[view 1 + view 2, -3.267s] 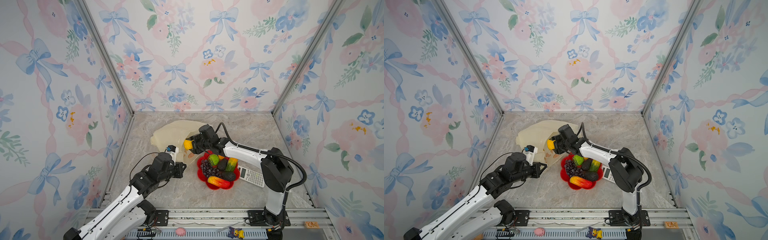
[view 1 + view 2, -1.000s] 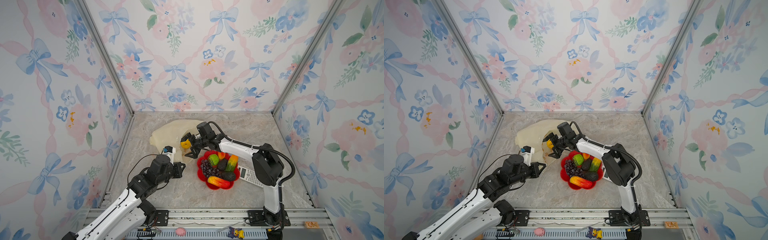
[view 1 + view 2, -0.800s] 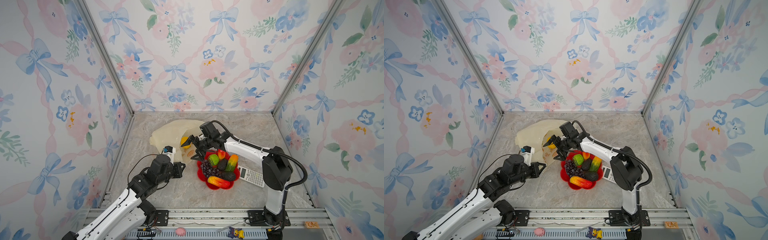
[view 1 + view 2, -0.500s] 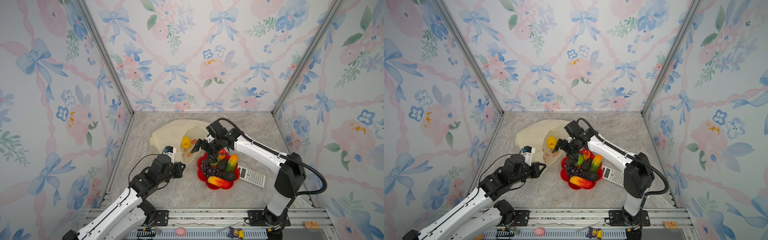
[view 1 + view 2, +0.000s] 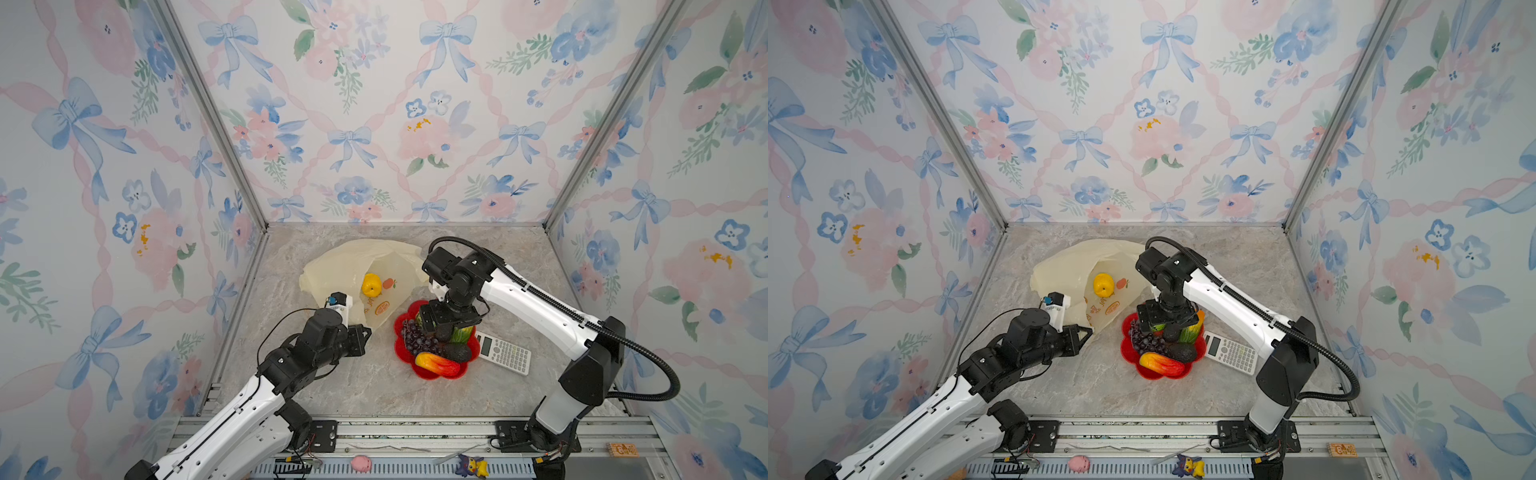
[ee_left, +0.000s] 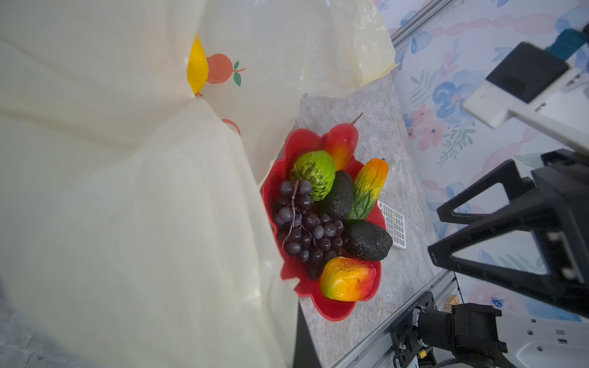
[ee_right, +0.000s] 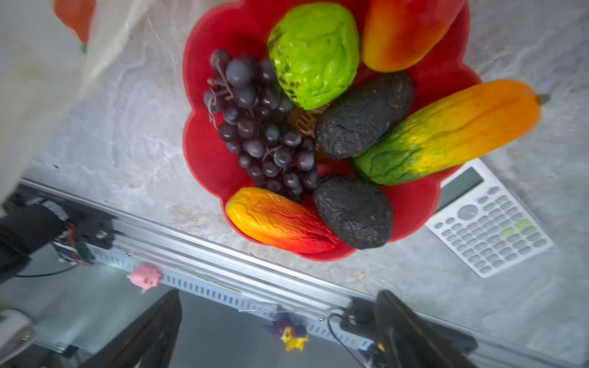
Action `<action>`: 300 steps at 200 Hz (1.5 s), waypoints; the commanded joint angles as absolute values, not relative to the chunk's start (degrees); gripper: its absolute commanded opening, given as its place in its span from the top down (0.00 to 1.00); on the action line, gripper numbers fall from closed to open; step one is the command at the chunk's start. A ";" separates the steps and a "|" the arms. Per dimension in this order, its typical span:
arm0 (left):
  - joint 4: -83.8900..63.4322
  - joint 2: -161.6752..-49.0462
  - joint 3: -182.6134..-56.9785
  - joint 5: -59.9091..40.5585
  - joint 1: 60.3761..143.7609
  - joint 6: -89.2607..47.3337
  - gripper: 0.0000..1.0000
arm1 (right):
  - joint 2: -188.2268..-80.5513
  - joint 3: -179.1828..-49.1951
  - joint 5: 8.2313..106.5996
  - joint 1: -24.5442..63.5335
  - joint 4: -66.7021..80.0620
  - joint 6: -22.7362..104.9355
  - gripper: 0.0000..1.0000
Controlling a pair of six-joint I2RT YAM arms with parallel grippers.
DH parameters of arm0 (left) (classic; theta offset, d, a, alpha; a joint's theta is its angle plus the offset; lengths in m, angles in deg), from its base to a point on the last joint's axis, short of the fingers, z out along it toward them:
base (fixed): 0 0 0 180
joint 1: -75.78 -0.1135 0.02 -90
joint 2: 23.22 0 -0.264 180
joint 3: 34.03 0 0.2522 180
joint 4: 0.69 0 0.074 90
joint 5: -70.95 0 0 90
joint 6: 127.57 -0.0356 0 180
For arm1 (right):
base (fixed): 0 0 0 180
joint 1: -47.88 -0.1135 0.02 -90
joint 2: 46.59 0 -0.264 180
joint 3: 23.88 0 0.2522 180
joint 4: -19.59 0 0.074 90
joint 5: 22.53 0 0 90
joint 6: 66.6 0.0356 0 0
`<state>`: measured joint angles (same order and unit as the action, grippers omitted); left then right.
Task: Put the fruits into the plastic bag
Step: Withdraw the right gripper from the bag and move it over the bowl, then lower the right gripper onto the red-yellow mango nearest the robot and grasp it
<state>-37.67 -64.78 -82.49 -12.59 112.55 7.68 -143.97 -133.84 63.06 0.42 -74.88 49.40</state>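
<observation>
Pinches an edge of the plastic bag [image 5: 340,266] in the closed left gripper [image 5: 365,331], holds the right gripper [image 5: 448,322] wide open and empty above the fruits [image 5: 436,363] in the red dish [image 5: 432,376] (yellow fruit [image 5: 371,284] lying inside the bag).

Top views look down from high; wrist cameras closely share the dish [image 6: 331,313].

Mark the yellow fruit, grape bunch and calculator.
yellow fruit [image 5: 371,284], a top view, middle of its body.
grape bunch [image 7: 266,133], right wrist view, centre of the cluster.
calculator [image 7: 490,229], right wrist view, its keypad.
</observation>
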 commanded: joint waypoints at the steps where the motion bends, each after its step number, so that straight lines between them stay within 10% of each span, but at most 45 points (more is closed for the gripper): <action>1: -37.12 -64.17 -81.83 -12.40 112.91 7.64 1.00 | -142.75 -132.00 70.50 -3.68 -79.87 39.14 0.04; 216: -37.04 -62.89 -80.22 -12.98 113.00 9.78 1.00 | -155.24 -123.91 75.99 -14.37 -67.16 31.26 0.04; 300: -37.09 -62.41 -79.61 -13.18 112.88 10.16 1.00 | -157.50 -121.98 76.85 -14.37 -65.01 31.88 0.30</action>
